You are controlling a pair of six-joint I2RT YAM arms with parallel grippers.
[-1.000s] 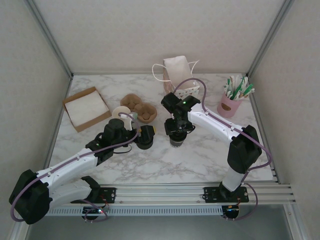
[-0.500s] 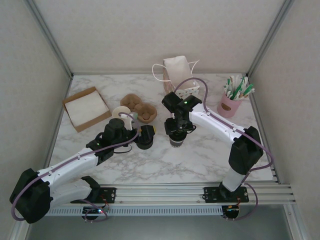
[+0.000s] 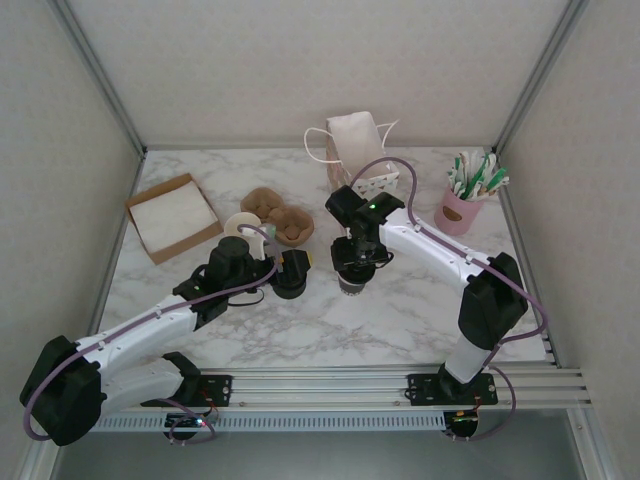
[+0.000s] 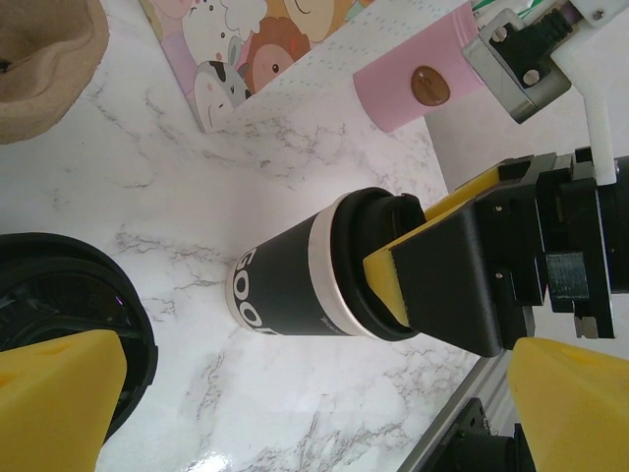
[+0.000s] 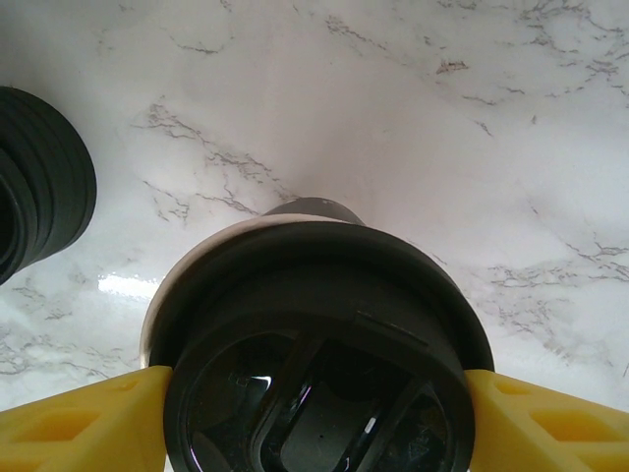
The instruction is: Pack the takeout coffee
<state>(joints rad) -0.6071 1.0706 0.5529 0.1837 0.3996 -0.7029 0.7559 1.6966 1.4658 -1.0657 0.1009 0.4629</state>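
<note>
the takeout coffee cup (image 4: 285,295) stands upright on the marble table (image 3: 400,320), about midway between the left and right edges and a little nearer the near edge than the far one. its black lid (image 5: 314,334) sits on top. the right gripper (image 5: 314,428) is clenched on that lid, with a yellow pad (image 5: 88,423) pressed against each side of the rim. the cup wall below is not held at all. the left gripper (image 3: 290,268) hangs with its jaws spread wide and empty over the stack of black lids (image 3: 290,288), just left of the cup.

the main risk looks to be that the hold is on the lid alone. whether the lid is snapped fully home cannot be told. if it is not, a lift would likely bring the lid up and leave the cup behind, or drop the cup partway and spill it. a hard squeeze could also bow the plastic rim and pop it loose. a sideways pull before the cup clears the table might tip it toward the lid stack and the left gripper close by. the pulp cup carrier (image 3: 280,218) lies farther back, to the left of the cup, so a low carry that way could clip it.
</note>
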